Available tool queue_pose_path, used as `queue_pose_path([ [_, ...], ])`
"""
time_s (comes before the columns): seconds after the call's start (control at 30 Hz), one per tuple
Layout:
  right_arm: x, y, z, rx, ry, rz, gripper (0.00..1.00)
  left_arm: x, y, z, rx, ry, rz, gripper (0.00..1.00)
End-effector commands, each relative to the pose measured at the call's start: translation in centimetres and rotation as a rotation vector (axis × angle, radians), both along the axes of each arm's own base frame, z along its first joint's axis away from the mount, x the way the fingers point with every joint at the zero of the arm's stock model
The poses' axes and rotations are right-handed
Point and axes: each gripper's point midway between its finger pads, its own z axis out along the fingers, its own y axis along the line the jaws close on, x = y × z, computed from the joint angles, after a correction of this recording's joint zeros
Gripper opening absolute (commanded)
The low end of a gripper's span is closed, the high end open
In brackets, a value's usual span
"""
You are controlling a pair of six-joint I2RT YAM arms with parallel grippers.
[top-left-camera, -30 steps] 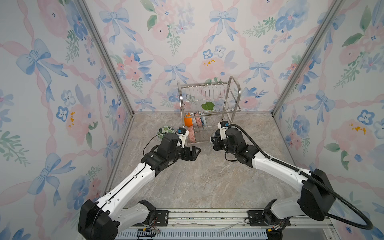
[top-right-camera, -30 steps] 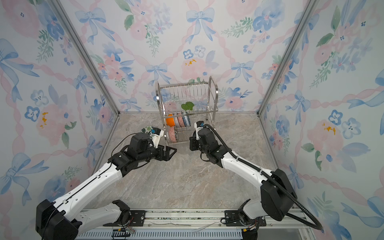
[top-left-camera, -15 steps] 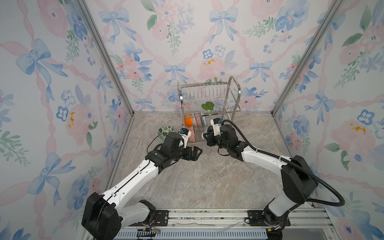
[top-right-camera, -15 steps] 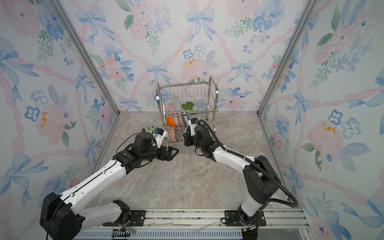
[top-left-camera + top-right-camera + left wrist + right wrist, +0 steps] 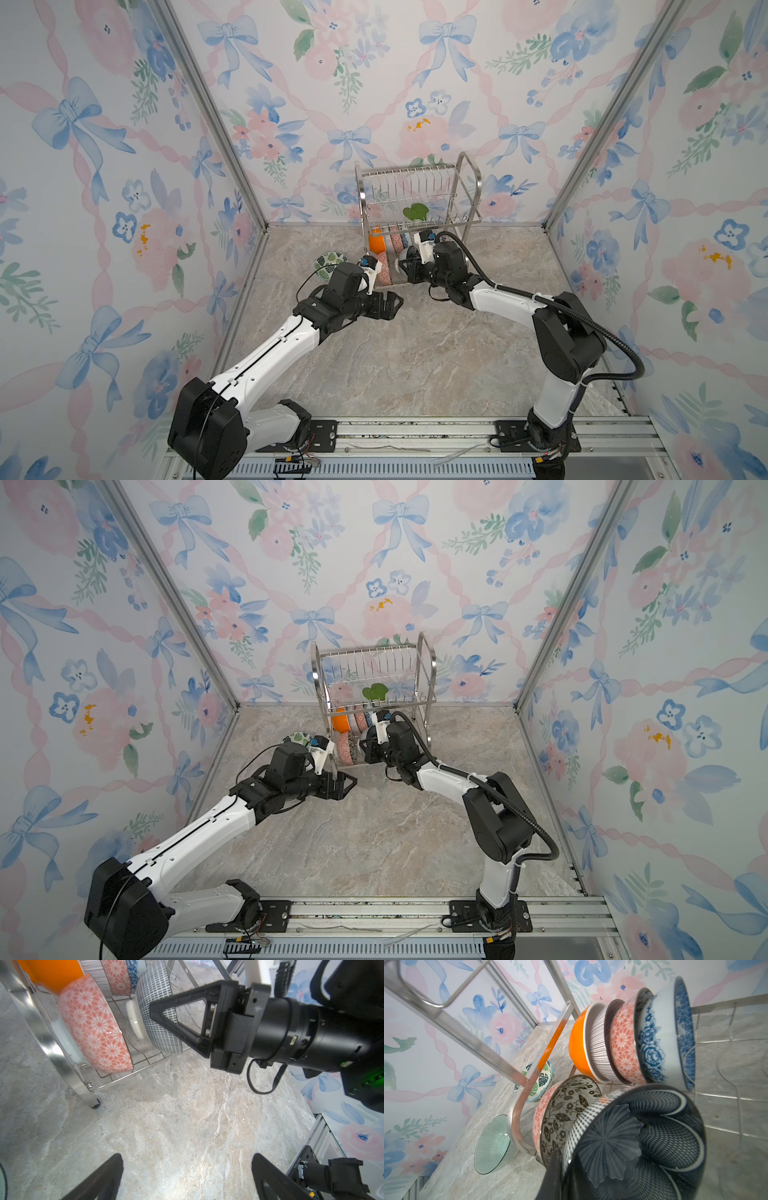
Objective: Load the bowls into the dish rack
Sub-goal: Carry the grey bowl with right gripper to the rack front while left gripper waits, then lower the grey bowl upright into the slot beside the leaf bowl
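The dish rack point(image 5: 419, 195) point(image 5: 374, 671) stands at the back wall. My right gripper point(image 5: 409, 270) point(image 5: 365, 750) point(image 5: 562, 1167) is shut on the rim of a dark blue flower bowl point(image 5: 643, 1136) point(image 5: 158, 1012), held on edge at the rack's lower tier. That bowl is next to a black-white leaf bowl point(image 5: 564, 1109) point(image 5: 93, 1022). Behind them stand an orange bowl point(image 5: 577, 1043) point(image 5: 376, 245), a striped bowl point(image 5: 598, 1043), a coral bowl point(image 5: 623, 1043) and a blue-white floral bowl point(image 5: 660, 1043). My left gripper point(image 5: 392, 305) point(image 5: 347, 785) point(image 5: 187, 1167) hangs open and empty over the table before the rack.
A green-leaf bowl point(image 5: 330, 262) point(image 5: 299, 738) point(image 5: 538, 1082) and a pale green lined bowl point(image 5: 492, 1147) sit on the table left of the rack, by its leg point(image 5: 91, 1101). Papered walls close in three sides. Marble table point(image 5: 415, 353) lies in front.
My right gripper has carried the dark blue flower bowl leftward into the rack's lower tier. The left arm has hardly moved and stays open.
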Motion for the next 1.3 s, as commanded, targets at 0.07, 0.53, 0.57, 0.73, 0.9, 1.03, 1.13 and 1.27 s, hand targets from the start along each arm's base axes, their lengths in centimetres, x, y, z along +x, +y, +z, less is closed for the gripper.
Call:
queue_pose_path([
  [0.07,0.8,2.0,3.8,0.133,-0.089,0.074,0.04,0.6,0.3,0.8,0.001,-0.038,0.001,0.98],
  [0.53,1.0,2.5,3.7,0.267,-0.072,0.132,0.02,0.3,0.9,0.7,0.004,-0.040,0.009,0.98],
  [0.57,1.2,2.4,3.6,0.279,-0.068,0.131,0.02,0.3,1.0,0.7,0.007,-0.039,0.011,0.98],
  [0.73,1.5,2.4,3.3,0.329,-0.038,0.147,0.01,0.3,1.2,0.8,0.005,-0.042,0.013,0.98],
  [0.9,1.5,2.7,2.9,0.345,-0.025,0.161,0.00,0.2,1.3,0.8,0.006,-0.042,0.017,0.98],
  [1.03,1.5,2.7,2.9,0.376,-0.021,0.172,0.00,0.2,1.4,0.8,0.007,-0.041,0.020,0.98],
  [1.13,1.5,2.7,3.0,0.405,-0.018,0.181,0.00,0.2,1.4,0.8,0.007,-0.041,0.021,0.98],
  [1.27,1.9,2.3,3.1,0.452,-0.010,0.178,0.00,0.2,1.5,0.9,0.008,-0.041,0.022,0.98],
])
